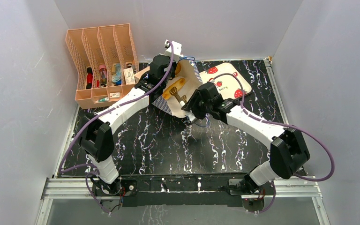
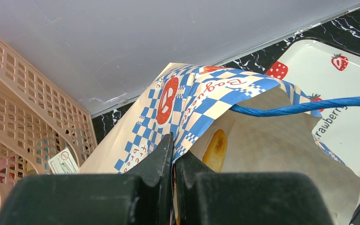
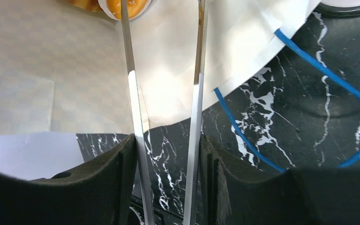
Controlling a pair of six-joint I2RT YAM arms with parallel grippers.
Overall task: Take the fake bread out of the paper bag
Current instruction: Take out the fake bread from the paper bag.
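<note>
My left gripper (image 2: 172, 140) is pinched tight on the rim of the cream paper bag (image 2: 168, 105) with its blue-and-white checkered band, and the jaws have only the paper between them. Red lettering on that band reads something like "Baguette", though it is folded and partly turned away from me. My right gripper (image 3: 166, 147) is narrowed onto a pair of slim shiny metal tongs (image 3: 133, 93), whose two blades reach into the bag's white inside. One piece of the fake bread, a long orange-glazed loaf (image 2: 215, 149), lies inside the bag, just past its mouth. An orange piece shows at the tong tips, but I cannot tell whether they touch it. A thin blue cord handle (image 2: 300, 107) stretches across the bag's mouth. Behind the bag to the right lies a cream tray (image 1: 234, 75) printed with red strawberries and the word "Berry". Left of the bag stands a peach plastic file rack (image 1: 101, 51).
</note>
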